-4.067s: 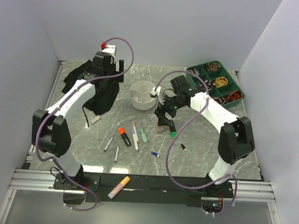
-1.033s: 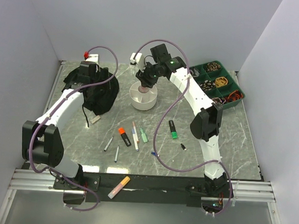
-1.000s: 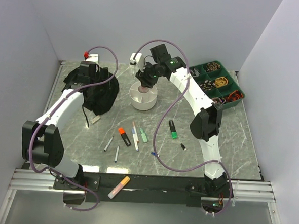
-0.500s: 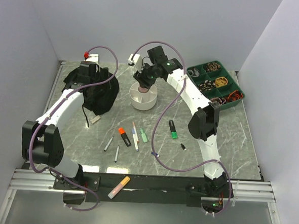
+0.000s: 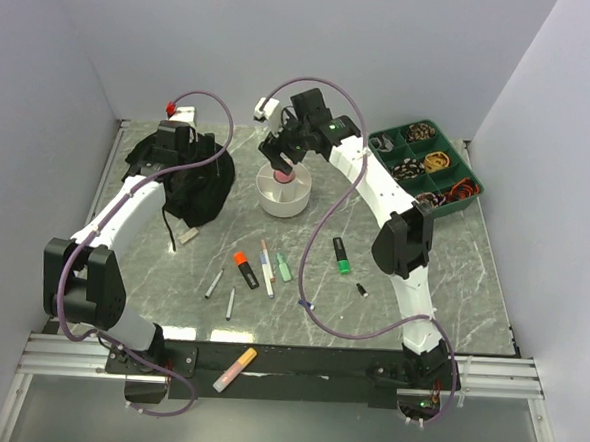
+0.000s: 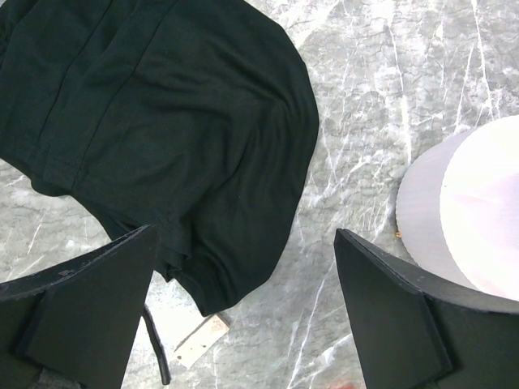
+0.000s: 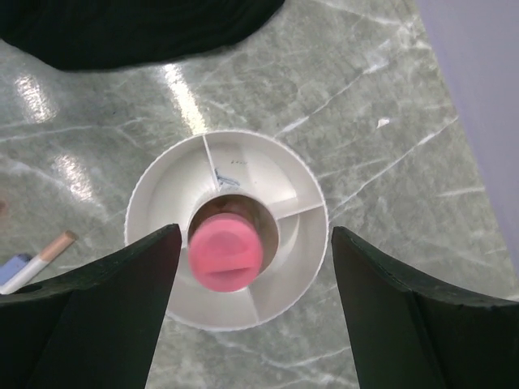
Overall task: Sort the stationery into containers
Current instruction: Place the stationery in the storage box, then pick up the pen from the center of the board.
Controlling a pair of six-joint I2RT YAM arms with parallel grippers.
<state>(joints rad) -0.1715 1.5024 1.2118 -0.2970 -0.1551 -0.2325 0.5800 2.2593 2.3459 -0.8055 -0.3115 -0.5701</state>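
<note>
The round white bowl (image 5: 283,190) with inner dividers stands at the table's middle back. A pink-capped bottle (image 7: 225,250) stands upright in its centre well, also seen from above (image 5: 282,178). My right gripper (image 7: 253,271) hangs open right above the bowl (image 7: 285,271), holding nothing. The black fabric bag (image 5: 191,180) lies to the bowl's left. My left gripper (image 6: 243,300) is open and empty over the bag's (image 6: 162,121) near edge. An orange highlighter (image 5: 245,269), thin pens (image 5: 266,268), a green highlighter (image 5: 284,268), a green-black marker (image 5: 342,255), grey pens (image 5: 215,284) and small blue (image 5: 306,304) and black (image 5: 362,290) pieces lie on the table.
A green compartment tray (image 5: 426,167) of small parts sits at the back right. An orange-pink highlighter (image 5: 235,369) lies on the front rail. A small pale block and a black cord (image 6: 200,340) lie by the bag. Grey walls close in the table.
My right gripper has let go of the pink-capped bottle into the bowl's centre and has risen a little, open. The left arm has moved left and a little down.
</note>
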